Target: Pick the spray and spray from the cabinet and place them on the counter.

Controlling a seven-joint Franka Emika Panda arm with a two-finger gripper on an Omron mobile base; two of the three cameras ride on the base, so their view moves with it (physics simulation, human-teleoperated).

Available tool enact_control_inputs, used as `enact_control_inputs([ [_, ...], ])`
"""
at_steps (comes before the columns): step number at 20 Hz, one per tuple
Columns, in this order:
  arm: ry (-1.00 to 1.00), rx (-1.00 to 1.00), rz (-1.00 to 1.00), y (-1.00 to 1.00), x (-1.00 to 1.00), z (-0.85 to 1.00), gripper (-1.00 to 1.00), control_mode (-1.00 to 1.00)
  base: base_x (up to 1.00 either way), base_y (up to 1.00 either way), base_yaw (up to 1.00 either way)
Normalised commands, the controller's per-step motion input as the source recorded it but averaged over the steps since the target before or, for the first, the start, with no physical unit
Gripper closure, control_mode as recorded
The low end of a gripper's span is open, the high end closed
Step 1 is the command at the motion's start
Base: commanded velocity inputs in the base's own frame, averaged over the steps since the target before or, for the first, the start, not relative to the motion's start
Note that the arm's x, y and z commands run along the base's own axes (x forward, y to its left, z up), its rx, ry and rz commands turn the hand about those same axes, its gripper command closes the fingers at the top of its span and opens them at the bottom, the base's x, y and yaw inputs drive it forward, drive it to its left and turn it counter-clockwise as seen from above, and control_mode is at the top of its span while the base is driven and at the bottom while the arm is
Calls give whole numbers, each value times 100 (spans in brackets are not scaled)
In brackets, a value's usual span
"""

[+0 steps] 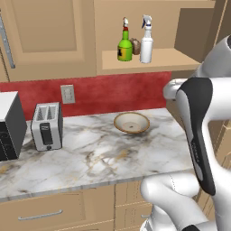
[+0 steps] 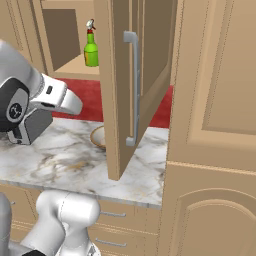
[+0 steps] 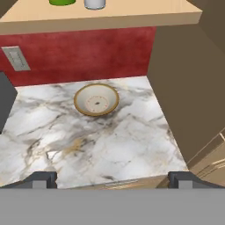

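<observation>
Gripper (image 3: 112,179) is hanging released, jaws spread wide, holding nothing, hovering above the bench (image 1: 90,158) and looking down at it. Both task bottles are sitting upright on the open cabinet's shelf (image 1: 167,61): green spray (image 1: 125,46) and white spray (image 1: 146,43) just beside each other, with a small brown lump (image 1: 135,45) between and behind them.

Step in hand, as I judge it: reaching up for the first bottle. Doing it well likely means lifting the arm clear of the shelf edge, coming in level, closing on the body below the nozzle, and watching the open door (image 2: 135,85) on the right. The neighbour bottle is standing close, so nudging it is a risk.

Counts: two sprays, one brown lump, one bowl (image 1: 131,122), one toaster (image 1: 46,126), one wall outlet (image 1: 67,94).
</observation>
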Motion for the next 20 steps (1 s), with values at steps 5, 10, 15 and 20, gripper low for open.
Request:
enact_control_inputs([
  [5,-16,0,0,0,23,0,-100,-100,0,0,0],
  [10,-9,0,0,0,22,1,-100,-100,0,0,0],
  [15,-6,0,0,0,13,12,-100,-100,0,0,0],
  [20,0,0,0,0,1,19,-100,-100,0,0,0],
])
